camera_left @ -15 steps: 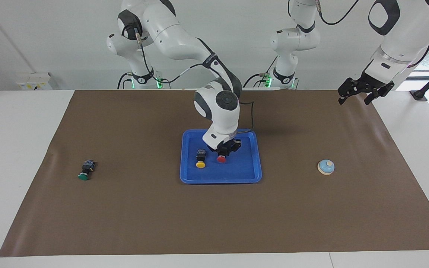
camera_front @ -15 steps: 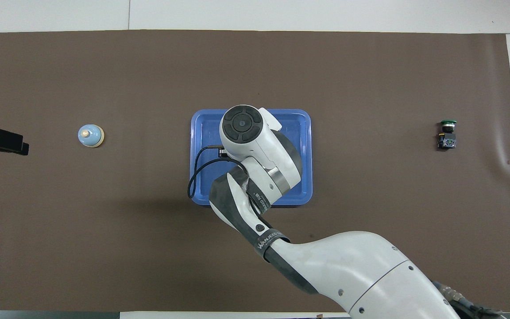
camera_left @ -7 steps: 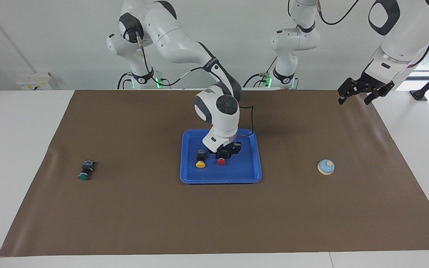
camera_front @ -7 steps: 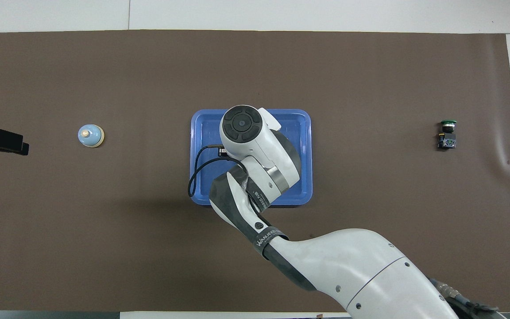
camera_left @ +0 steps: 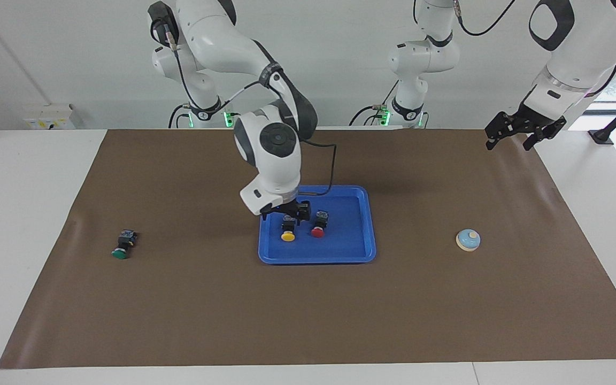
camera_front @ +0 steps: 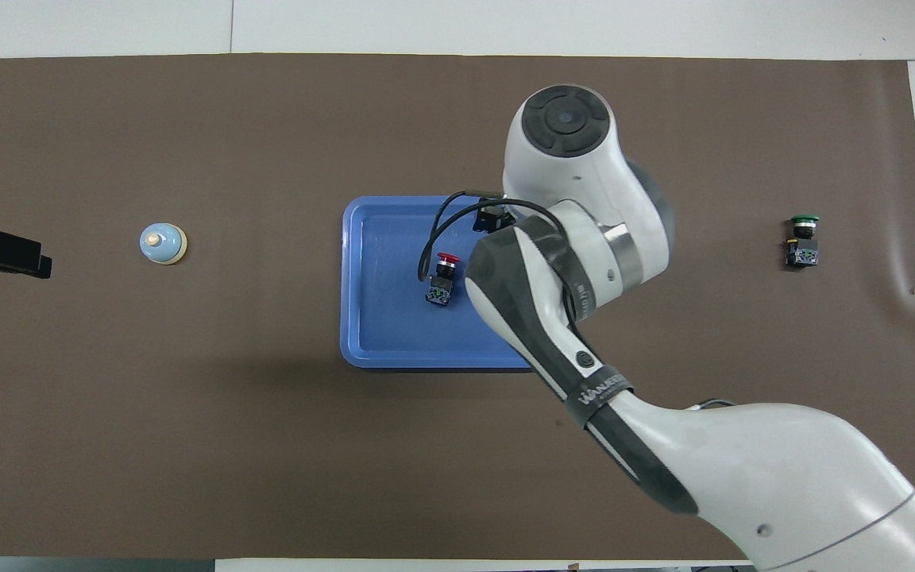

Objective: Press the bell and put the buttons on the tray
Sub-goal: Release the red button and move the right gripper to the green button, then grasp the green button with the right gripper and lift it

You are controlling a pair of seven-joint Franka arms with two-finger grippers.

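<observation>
One camera sits high across the table, facing me, my bases along its top edge; the other hangs above my own end, looking steeply down and forward, my arms entering from below; both stand well back and share the brown mat (camera_left: 190,299) and tray (camera_front: 382,349), half a turn apart.

Right hand (camera_left: 285,212) low, fingers apart, empty; left hand (camera_left: 522,135) raised, open, waiting.
</observation>
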